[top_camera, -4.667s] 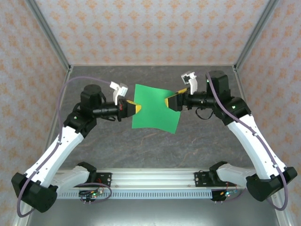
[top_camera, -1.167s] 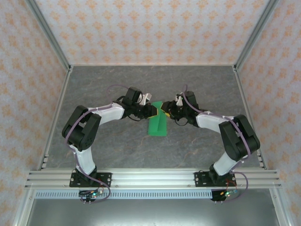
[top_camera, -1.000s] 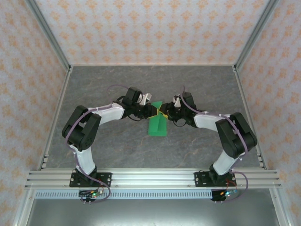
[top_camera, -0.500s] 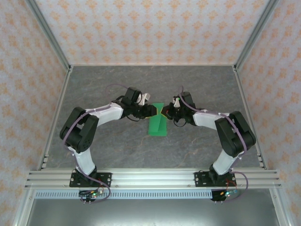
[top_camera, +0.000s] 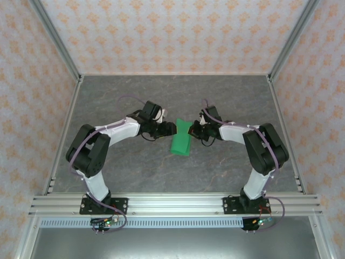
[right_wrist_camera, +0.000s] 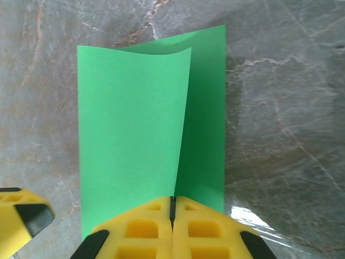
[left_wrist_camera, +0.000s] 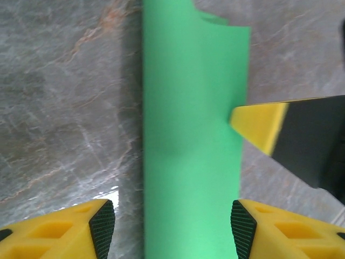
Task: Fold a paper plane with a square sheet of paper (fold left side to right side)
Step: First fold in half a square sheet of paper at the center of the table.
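Observation:
The square sheet of paper is bright green and folded in half into a narrow rectangle, not a pointed plane shape. It lies on the grey table at mid-centre. In the right wrist view the upper layer lifts off the lower layer. My right gripper is shut on the paper's right edge, and it sits at the sheet's top right end. My left gripper is open, its pads standing either side of the paper without touching it. It stands just left of the sheet.
The grey marbled table spreads around the sheet on all sides. Patterned walls and metal posts enclose it. An aluminium rail carrying the arm bases runs along the near edge.
The sheet was held flat and spread between both grippers; it is now folded and resting on the table. In the last half second my left gripper let go and drew slightly left.

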